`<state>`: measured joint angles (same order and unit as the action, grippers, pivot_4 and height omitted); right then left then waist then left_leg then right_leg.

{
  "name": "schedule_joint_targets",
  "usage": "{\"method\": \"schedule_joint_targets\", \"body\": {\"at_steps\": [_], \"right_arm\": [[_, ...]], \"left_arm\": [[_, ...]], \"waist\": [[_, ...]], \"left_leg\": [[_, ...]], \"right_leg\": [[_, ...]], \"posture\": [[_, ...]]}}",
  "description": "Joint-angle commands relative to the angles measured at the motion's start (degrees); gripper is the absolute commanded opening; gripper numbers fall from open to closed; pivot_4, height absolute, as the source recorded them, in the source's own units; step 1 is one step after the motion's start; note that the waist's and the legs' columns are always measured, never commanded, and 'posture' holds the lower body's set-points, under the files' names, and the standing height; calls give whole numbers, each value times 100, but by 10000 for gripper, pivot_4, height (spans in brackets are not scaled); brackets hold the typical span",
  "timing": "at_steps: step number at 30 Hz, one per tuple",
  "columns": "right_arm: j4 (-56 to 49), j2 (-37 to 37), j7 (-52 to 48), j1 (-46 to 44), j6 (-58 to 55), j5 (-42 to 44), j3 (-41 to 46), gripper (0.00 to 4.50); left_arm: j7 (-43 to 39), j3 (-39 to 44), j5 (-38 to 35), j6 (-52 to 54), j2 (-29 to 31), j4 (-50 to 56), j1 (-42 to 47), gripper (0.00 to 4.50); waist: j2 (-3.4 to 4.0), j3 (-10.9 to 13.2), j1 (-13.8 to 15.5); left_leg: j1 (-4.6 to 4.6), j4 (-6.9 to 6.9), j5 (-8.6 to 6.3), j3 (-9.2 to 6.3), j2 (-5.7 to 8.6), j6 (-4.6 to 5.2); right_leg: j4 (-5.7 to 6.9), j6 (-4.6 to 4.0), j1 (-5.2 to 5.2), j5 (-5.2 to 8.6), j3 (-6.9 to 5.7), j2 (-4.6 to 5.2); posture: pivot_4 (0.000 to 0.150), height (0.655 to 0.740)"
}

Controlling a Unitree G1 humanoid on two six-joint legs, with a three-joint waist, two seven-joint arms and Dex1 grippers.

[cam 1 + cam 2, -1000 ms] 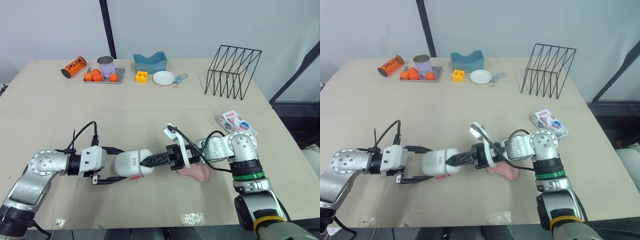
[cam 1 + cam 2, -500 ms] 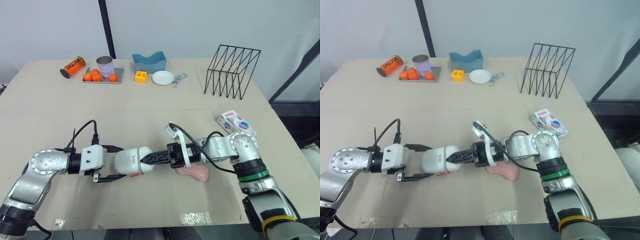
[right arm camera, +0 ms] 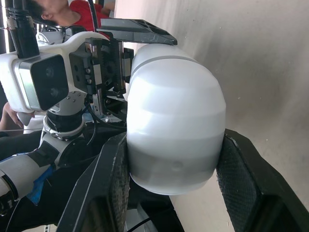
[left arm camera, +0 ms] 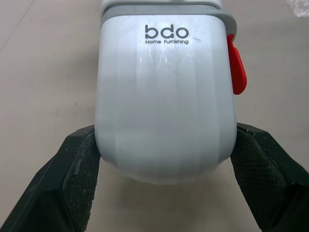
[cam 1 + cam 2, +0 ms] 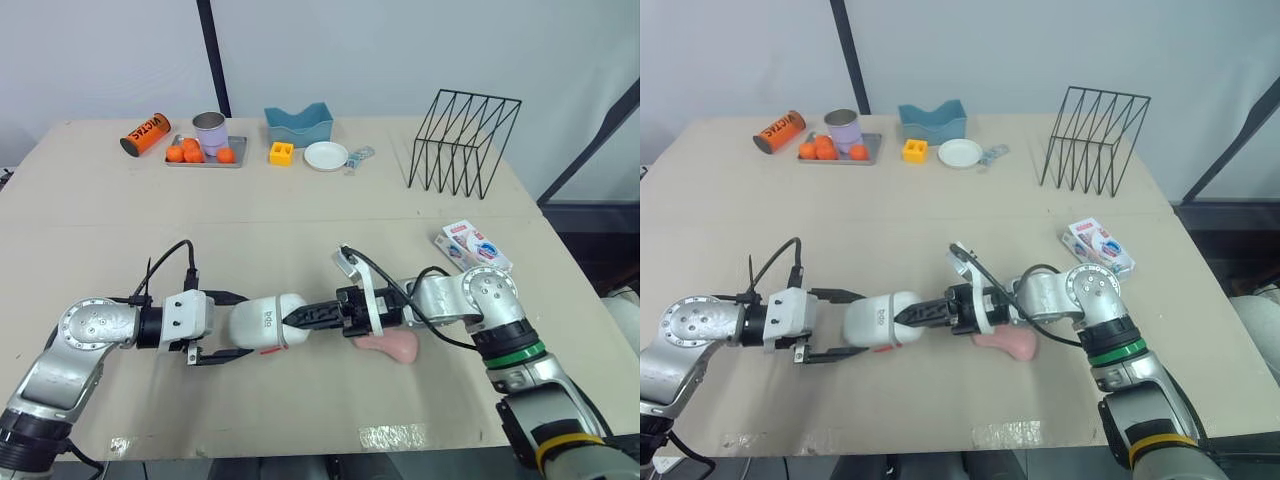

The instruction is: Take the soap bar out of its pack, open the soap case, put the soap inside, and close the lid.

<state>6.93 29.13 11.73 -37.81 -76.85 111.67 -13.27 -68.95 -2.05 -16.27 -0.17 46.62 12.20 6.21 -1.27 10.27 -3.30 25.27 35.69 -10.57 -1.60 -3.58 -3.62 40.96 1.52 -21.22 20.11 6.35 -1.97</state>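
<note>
The white soap case (image 5: 262,323) is held sideways in the air near the table's front edge, lid shut, with a red latch (image 4: 236,65) on one side. My left gripper (image 5: 238,327) grips it from the left, one finger (image 4: 72,179) pressed on each flank. My right gripper (image 5: 297,320) holds the case's other end from the right, its pads (image 3: 241,183) against the shell. The pink soap bar (image 5: 392,348) lies bare on the table just under my right wrist. The red, white and blue soap pack (image 5: 473,246) rests further right.
A black wire rack (image 5: 464,141) stands at the back right. Along the back edge sit a blue holder (image 5: 299,124), a white dish (image 5: 327,155), a yellow block (image 5: 283,153), a tray with oranges and a cup (image 5: 206,152), and an orange can (image 5: 146,134).
My right arm's elbow has drifted slightly to the right. Both grippers stay clamped on the soap case, which has barely moved.
</note>
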Motion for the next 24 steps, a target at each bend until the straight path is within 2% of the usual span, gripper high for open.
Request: {"method": "schedule_joint_targets", "body": {"at_steps": [1, 16, 20, 24], "right_arm": [[-133, 69, -76, 9, 145, 133, 277, 20157], [-370, 275, -98, 354, 209, 133, 483, 20157], [-393, 612, 50, 285, 361, 133, 711, 20157], [-440, 1264, 430, 221, 547, 133, 1062, 20157]], "left_arm": [[-24, 229, -90, -136, 132, 147, -154, 34330], [-26, 413, -117, -226, 271, 116, -418, 34330], [-32, 424, -116, -243, 269, 54, -445, 34330], [-81, 434, -71, -366, 289, -132, -483, 34330]], "waist": [[0, 0, 0], [0, 0, 0], [0, 0, 0], [0, 0, 22]], "left_leg": [[0, 0, 0, 0, 0, 0], [0, -1, 0, 0, -2, 0], [0, -2, 0, 0, -2, 0], [2, -1, 0, 1, 1, 0]], "right_leg": [[0, 0, 0, 0, 0, 0], [0, -2, -1, 1, 0, -1], [-1, -2, -1, 1, 0, -1], [-2, -2, -1, 1, 0, 3]], "posture": [[1500, 7400], [1500, 7400], [1500, 7400], [1500, 7400]]}}
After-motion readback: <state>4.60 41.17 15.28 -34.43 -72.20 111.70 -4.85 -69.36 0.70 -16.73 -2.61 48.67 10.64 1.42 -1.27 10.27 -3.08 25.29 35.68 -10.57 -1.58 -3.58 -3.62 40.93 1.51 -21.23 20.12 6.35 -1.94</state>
